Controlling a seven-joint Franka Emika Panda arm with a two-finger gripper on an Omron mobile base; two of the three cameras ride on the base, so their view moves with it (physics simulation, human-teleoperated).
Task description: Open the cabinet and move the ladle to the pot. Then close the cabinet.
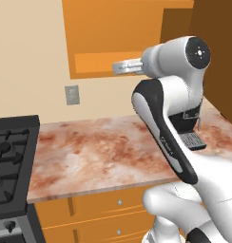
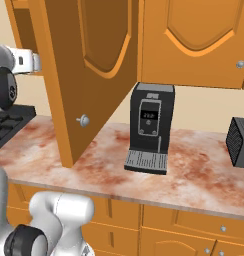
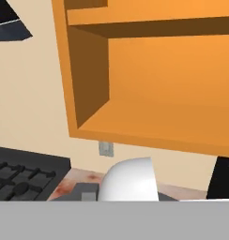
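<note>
1. Orange drawer fronts [image 1: 119, 202] run below the near edge of the counter.
2. The reddish marbled counter [image 1: 103, 147] bears a black coffee machine [image 2: 150, 127]. A dark stove [image 1: 8, 161] adjoins its left end.
3. The gripper [image 1: 117, 68] hangs above the counter, level with the bottom of the cabinet, with its fingers apart. I cannot tell whether they hold anything.
4. A pale rounded shape [image 3: 130, 180] sits close before the hand. I cannot tell whether it is the ladle.
5. The cabinet [image 1: 113, 28] hangs on the wall, and its door [image 2: 94, 65] with a silver knob [image 2: 84, 120] is swung wide open.
6. A grey wall outlet [image 1: 72, 94] sits below the cabinet.
</note>
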